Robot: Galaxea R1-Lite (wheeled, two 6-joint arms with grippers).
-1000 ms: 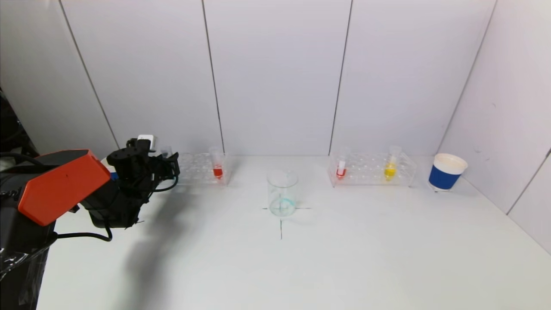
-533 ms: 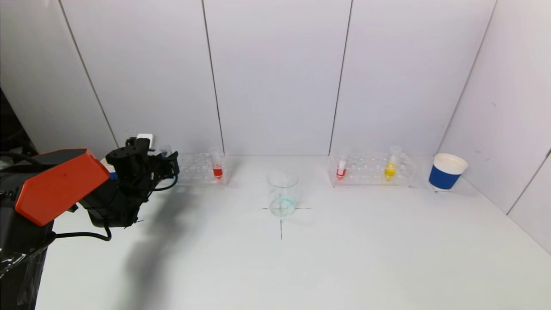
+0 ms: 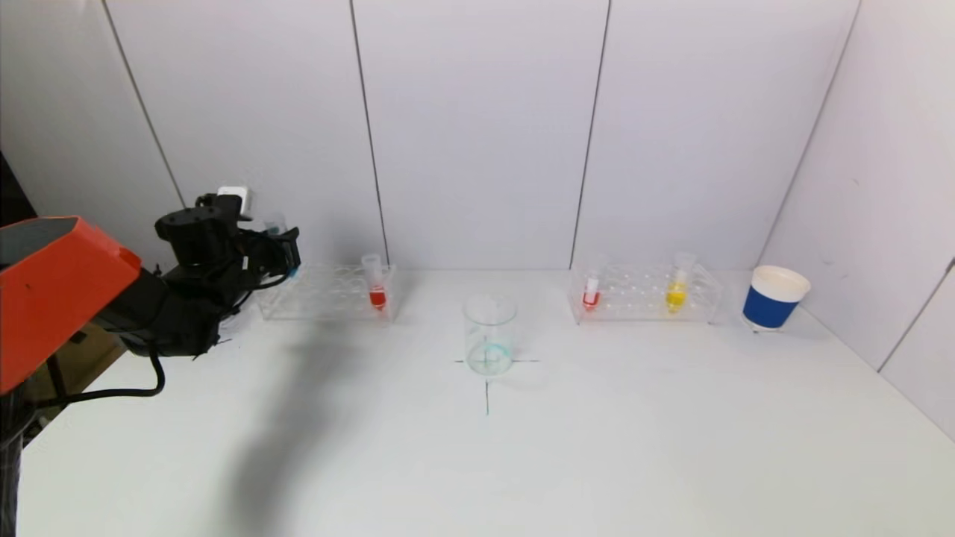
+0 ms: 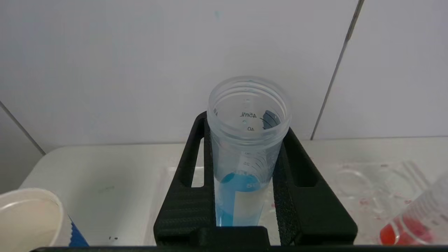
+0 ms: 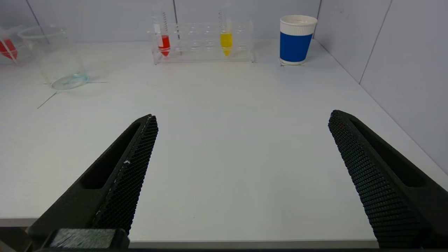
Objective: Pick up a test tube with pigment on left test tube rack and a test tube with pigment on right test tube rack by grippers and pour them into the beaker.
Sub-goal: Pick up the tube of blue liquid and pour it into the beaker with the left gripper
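Observation:
My left gripper [image 3: 280,250] is shut on a clear test tube with blue pigment [image 4: 245,150] and holds it upright above the left end of the left rack [image 3: 328,294]. A red-pigment tube [image 3: 377,287] stands at that rack's right end. The glass beaker [image 3: 489,334] stands at the table's middle on a cross mark. The right rack [image 3: 645,294] holds a red tube [image 3: 591,292] and a yellow tube [image 3: 677,287]. My right gripper [image 5: 241,119] is open and empty over the near table edge; it does not show in the head view.
A blue and white paper cup [image 3: 774,298] stands right of the right rack. Another paper cup [image 4: 29,217] stands left of the left rack. White walls close the back and the right side.
My left gripper has risen with the blue tube, lifting it out of the left rack. The right gripper's earlier position is not shown.

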